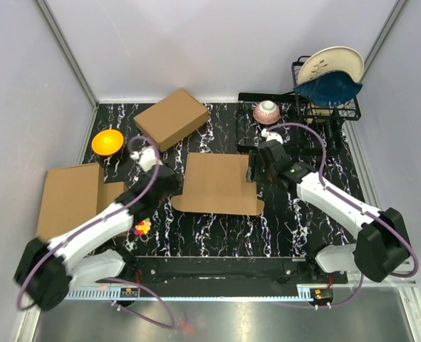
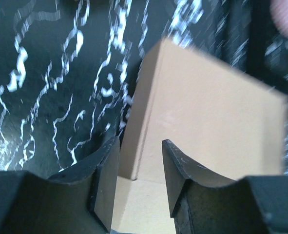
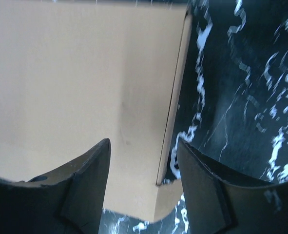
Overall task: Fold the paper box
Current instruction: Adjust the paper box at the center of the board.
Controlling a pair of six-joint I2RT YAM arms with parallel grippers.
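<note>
The paper box (image 1: 217, 184) lies in the middle of the table, a brown die-cut sheet with rounded tabs along its near edge. At its left edge my left gripper (image 1: 169, 178) is open. In the left wrist view the jaws (image 2: 140, 141) straddle a raised side flap (image 2: 134, 122), with one finger outside it and the other over the panel. My right gripper (image 1: 255, 169) is at the box's right edge, also open. In the right wrist view it (image 3: 144, 141) stands over the narrow side flap (image 3: 175, 97). Neither gripper is closed on the cardboard.
A closed brown box (image 1: 171, 117) sits at the back. An open cardboard box (image 1: 69, 199) lies at the left under my left arm, with an orange bowl (image 1: 107, 141) behind it. A pink bowl (image 1: 266, 112) and a black dish rack (image 1: 328, 100) holding plates stand at the back right.
</note>
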